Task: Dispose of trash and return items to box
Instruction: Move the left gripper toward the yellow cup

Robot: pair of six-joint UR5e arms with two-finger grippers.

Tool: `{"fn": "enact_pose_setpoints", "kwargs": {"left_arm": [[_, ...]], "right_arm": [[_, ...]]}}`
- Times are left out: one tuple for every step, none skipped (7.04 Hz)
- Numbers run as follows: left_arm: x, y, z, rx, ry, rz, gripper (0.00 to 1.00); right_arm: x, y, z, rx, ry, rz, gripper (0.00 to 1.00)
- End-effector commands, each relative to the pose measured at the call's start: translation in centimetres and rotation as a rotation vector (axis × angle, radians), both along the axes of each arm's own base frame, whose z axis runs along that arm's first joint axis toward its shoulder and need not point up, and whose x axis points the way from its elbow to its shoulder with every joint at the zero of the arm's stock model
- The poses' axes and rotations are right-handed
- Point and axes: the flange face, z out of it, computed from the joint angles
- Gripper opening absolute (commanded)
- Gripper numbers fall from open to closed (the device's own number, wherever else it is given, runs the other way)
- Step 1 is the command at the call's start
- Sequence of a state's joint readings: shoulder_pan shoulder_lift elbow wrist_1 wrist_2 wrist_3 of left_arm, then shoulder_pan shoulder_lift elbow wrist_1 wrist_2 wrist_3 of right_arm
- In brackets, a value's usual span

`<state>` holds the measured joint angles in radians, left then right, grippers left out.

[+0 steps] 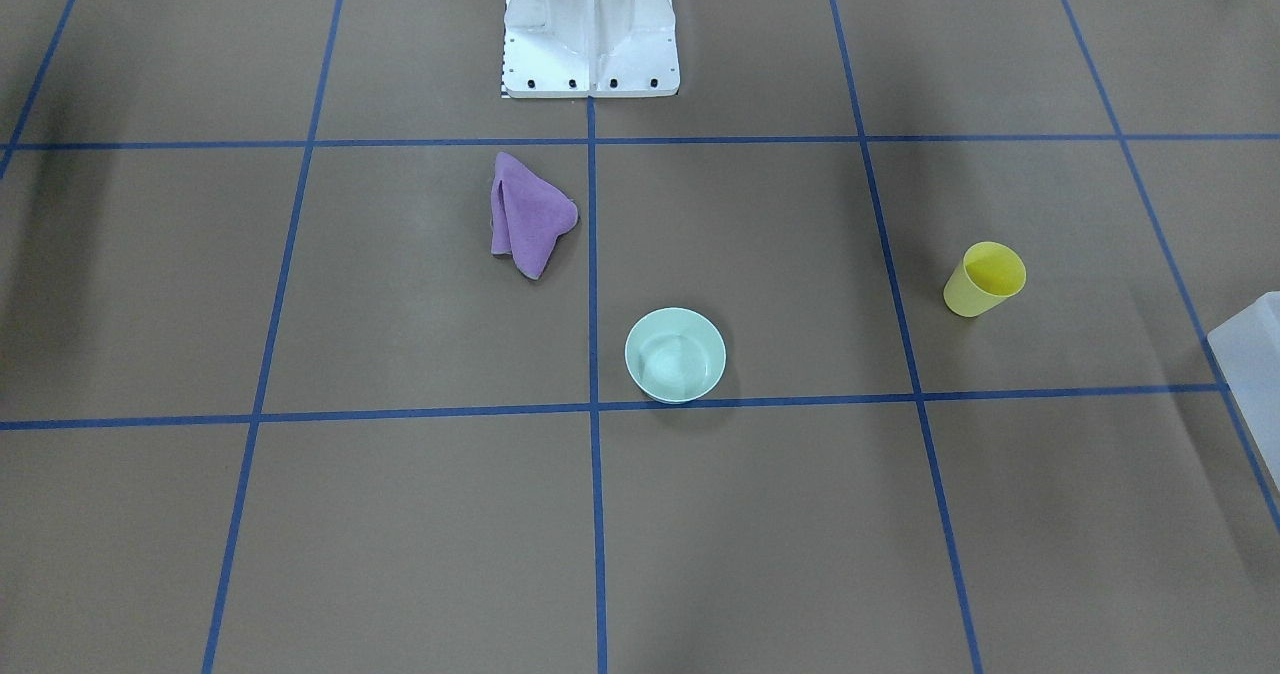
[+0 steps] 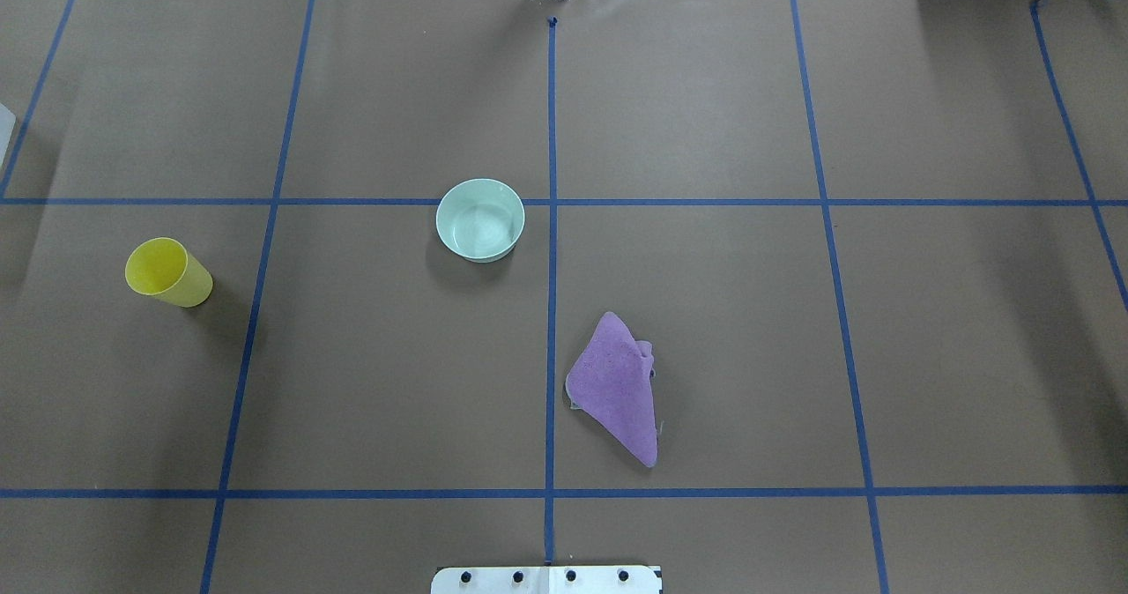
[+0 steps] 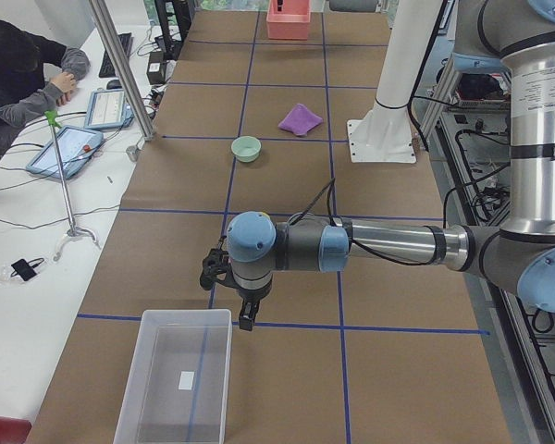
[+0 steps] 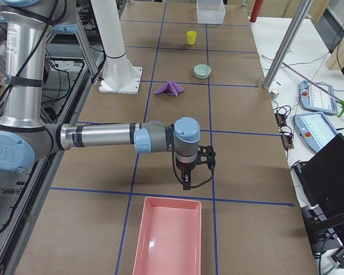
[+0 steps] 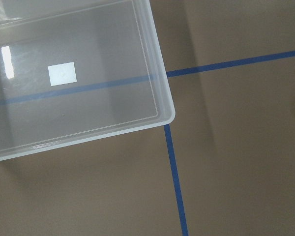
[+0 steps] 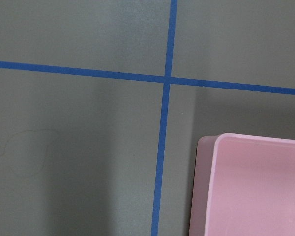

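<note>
Overhead exterior: no arm in frame, just three things on the table point(image 2: 705, 92) – yellow cup point(image 2: 167, 272) upright far on robot's left, mint bowl point(image 2: 480, 219) just left of the centre tape line point(image 2: 552, 118), purple cloth point(image 2: 617, 387) crumpled just right of it and nearer the robot; all well apart. Exterior front-facing: same layout mirrored, corner of the clear box point(image 1: 1245, 354) at the edge beyond the cup. Exterior left: left arm point(image 3: 388, 242) stretched out low and level, left gripper point(image 3: 247, 319) pointing down just short of the box rim; fingers released or clenched, cannot tell from here. Exterior right: right arm point(image 4: 103, 136) in the same pose, right gripper point(image 4: 186, 182) hanging just before the pink tray point(image 4: 169, 235); finger state cannot tell either. Left wrist-mounted: box corner, only a white label point(image 5: 62, 73) on its floor. Right wrist-mounted: tray corner, nothing in the part shown. Looks like nothing sorted yet, so first pick: I'd send left for the cup as nearest, come straight down, pinch one wall over the rim, squeeze lightly since thin plastic likely flexes or tips
</note>
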<state>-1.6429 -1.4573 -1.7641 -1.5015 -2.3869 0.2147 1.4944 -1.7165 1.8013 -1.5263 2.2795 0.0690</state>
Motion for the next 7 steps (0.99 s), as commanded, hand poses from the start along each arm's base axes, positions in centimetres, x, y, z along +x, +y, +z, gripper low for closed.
{"fn": "enact_pose_setpoints", "kwargs": {"left_arm": [[-0.1,0.0,-0.5,0.015,-0.001,0.001,0.98],[-0.1,-0.1,-1.2,0.028,0.001,0.002,0.98],[0.0,-0.6,-2.1,0.047,-0.002,0.002,0.98],[0.4,-5.2,-6.4,0.152,-0.002,0.013,0.98],[0.6,-6.2,-6.8,0.147,0.037,0.012,0.98],[1.1,-4.6,-5.9,0.174,0.092,0.027,0.98],[1.4,-4.8,-7.5,0.224,0.111,-0.007,0.99]], "right_arm": [[0.0,0.0,0.0,0.000,0.000,0.000,1.00],[0.0,-0.1,-0.1,0.003,-0.002,-0.001,1.00],[0.0,-0.1,-0.4,0.018,0.000,-0.007,1.00],[0.0,0.2,-0.3,0.026,-0.004,-0.009,1.00],[-0.4,-0.3,-1.4,0.078,-0.011,-0.009,1.00],[-1.2,-0.8,-2.2,0.106,-0.016,-0.025,1.00],[-2.5,-2.2,-4.2,0.128,-0.049,-0.031,1.00]]}}
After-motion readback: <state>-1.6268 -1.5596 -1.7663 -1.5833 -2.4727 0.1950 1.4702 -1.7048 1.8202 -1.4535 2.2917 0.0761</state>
